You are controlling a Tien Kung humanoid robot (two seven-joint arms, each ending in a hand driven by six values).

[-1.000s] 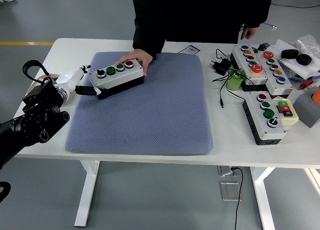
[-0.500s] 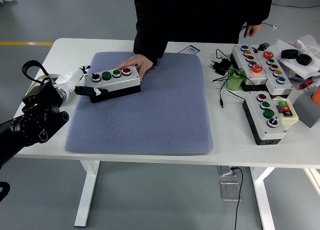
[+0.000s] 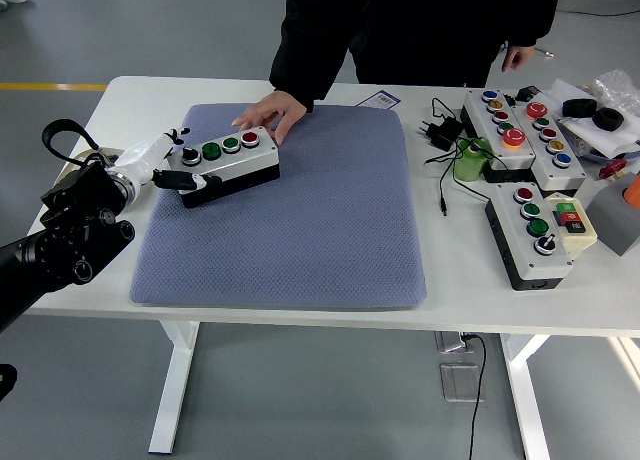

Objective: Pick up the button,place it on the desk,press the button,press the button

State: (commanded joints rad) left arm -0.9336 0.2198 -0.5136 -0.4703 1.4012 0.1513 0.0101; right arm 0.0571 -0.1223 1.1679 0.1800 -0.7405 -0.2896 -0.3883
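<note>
On the quilted grey mat (image 3: 300, 230), left hand (image 3: 150, 165) fingers clasp boxy button box (image 3: 228, 162)

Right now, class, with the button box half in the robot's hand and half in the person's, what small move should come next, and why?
Probably the left hand should firm its grasp on the button box as the person's hand lets go. Its fingers are at the box's left end, the person's hand rests at the right end, and the box sits on the grey mat.

Left robot hand (image 3: 172, 172) reaches in low from the left, fingers wide apart.
</note>
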